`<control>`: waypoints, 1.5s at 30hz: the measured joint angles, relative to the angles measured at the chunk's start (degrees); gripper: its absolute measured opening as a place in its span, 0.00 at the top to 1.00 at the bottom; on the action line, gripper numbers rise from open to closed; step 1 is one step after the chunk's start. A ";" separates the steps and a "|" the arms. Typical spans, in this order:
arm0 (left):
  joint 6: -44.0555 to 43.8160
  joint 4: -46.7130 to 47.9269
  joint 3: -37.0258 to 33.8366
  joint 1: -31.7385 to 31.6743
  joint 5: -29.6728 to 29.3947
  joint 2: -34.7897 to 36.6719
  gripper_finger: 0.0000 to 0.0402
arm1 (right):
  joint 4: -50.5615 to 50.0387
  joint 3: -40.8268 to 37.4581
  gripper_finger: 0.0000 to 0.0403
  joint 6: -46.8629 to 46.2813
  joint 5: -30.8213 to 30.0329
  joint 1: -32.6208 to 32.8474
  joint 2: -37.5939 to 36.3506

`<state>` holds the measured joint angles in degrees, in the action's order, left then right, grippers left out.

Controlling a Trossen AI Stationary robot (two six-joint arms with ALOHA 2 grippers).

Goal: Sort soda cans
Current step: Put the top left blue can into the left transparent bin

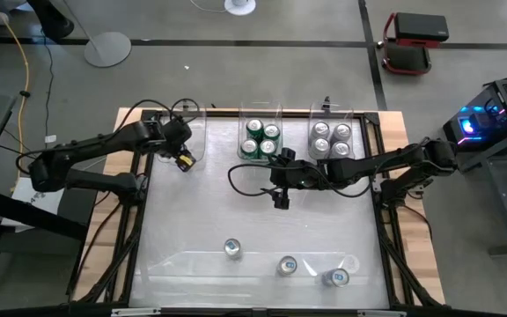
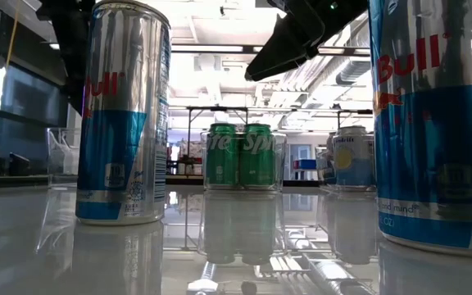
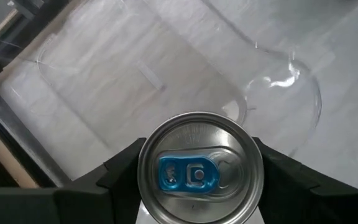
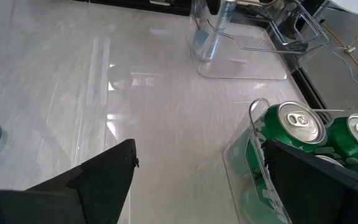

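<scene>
Silver, blue-tabbed can (image 3: 196, 171) sits between the left gripper's (image 1: 183, 159) fingers over the left bin (image 1: 186, 119); best lowered upright before letting go. Right gripper (image 1: 281, 199), wide open and empty, waits beside it.

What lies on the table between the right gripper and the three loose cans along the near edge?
Nothing: in the high view, bare tabletop separates the right gripper from the three loose cans.
</scene>
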<state>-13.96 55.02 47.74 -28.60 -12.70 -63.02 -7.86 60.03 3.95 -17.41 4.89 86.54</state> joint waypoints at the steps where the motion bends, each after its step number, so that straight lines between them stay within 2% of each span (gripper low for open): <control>1: 0.06 1.11 0.24 0.00 -0.04 0.10 0.43 | -0.02 0.00 0.15 -0.01 0.00 0.00 0.00; 6: -2.50 6.11 2.07 -0.45 -0.54 1.29 0.43 | -0.02 0.00 0.15 -0.46 0.00 0.00 0.00; 19: -8.45 8.01 0.14 -4.11 -0.67 1.59 0.42 | -0.02 0.00 0.15 -0.61 0.00 0.02 0.00; 25: -8.41 8.38 0.00 -4.11 -0.10 1.55 0.34 | -0.02 0.00 0.15 -0.50 0.00 0.02 0.00; 32: -6.89 8.58 -0.19 -4.13 3.37 1.51 0.23 | -0.02 0.00 0.15 -0.51 0.00 0.02 0.00; 39: -5.71 8.88 1.73 -4.11 4.23 3.50 0.21 | 0.78 0.00 0.15 -1.06 0.00 0.00 0.00; 45: -4.70 12.70 5.53 -4.11 3.37 6.04 0.21 | 3.20 0.00 0.15 -0.94 0.00 0.00 0.00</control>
<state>-18.67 67.72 53.27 -32.71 -9.33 -56.98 -4.66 60.03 3.00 -17.41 4.89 86.54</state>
